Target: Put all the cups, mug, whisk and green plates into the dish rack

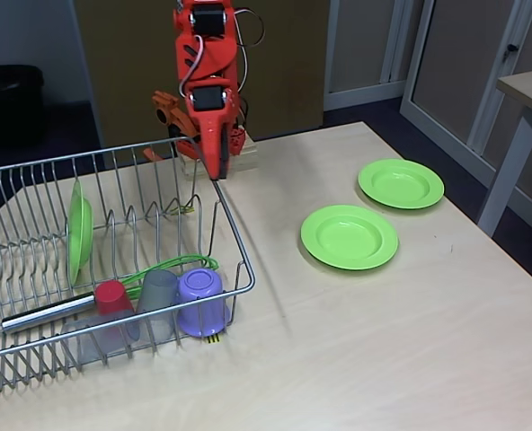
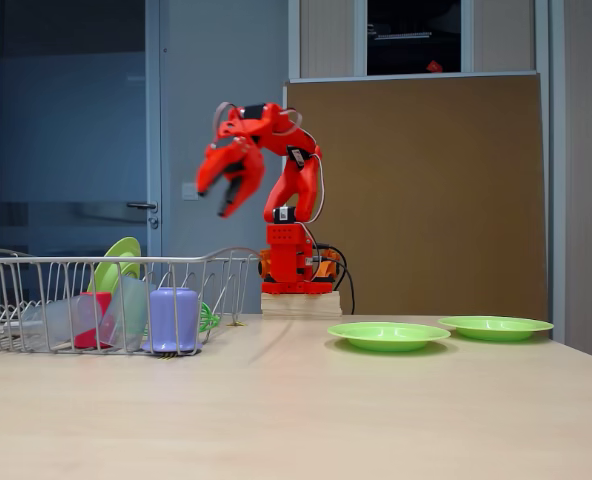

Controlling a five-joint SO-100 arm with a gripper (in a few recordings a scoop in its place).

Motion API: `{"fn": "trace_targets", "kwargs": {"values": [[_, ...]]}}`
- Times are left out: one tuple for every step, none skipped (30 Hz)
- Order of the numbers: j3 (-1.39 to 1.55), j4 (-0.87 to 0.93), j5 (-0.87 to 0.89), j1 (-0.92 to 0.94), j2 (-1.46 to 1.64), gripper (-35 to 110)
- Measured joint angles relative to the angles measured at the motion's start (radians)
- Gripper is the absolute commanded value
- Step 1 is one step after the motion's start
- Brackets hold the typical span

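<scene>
Nearest the camera, along the near edge of the large silver wire dish rack, stand the small things, all mouth-down, presumably so they would drain: the lilac-purple plastic mug, a translucent grey plastic cup to its left, the opaque red plastic cup next, and a second translucent grey cup lying low at the rack's near wires. Behind them the whisk with bright green wire loops and a slim silver handle lies flat, handle pointing left. Farther back on the left, one lime-green round plastic plate stands on edge between the upright prongs, which keep it from toppling.

Right of the rack, on the pale wooden table, two more lime-green plates lie flat and well apart from it: the nearer plate and the farther plate. These look like all that remains.

At the far edge, the orange arm holds its gripper high above the rack's far end, empty with jaws spread, likely free to reach right for the nearer plate.
</scene>
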Motion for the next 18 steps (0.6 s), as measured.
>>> {"fn": "trace_targets", "kwargs": {"values": [[0.038, -0.021, 0.051, -0.04, 0.009, 21], [0.069, -0.046, 0.106, -0.086, 0.012, 21], [0.094, -0.066, 0.156, -0.127, 0.009, 21], [0.117, -0.087, 0.21, -0.172, 0.002, 20], [0.126, -0.112, 0.25, -0.206, -0.012, 20], [0.138, -0.144, 0.291, -0.238, -0.031, 20], [0.144, -0.167, 0.33, -0.27, -0.052, 20], [0.144, -0.187, 0.368, -0.296, -0.078, 20], [0.143, -0.207, 0.396, -0.328, -0.107, 20], [0.141, -0.225, 0.423, -0.357, -0.141, 20], [0.141, -0.25, 0.453, -0.383, -0.176, 21], [0.133, -0.276, 0.468, -0.414, -0.215, 21], [0.121, -0.295, 0.482, -0.434, -0.245, 21], [0.109, -0.313, 0.491, -0.453, -0.279, 22], [0.092, -0.333, 0.495, -0.468, -0.314, 22], [0.075, -0.351, 0.508, -0.482, -0.351, 23], [0.058, -0.368, 0.514, -0.495, -0.385, 23], [0.037, -0.383, 0.518, -0.511, -0.422, 24]]}}
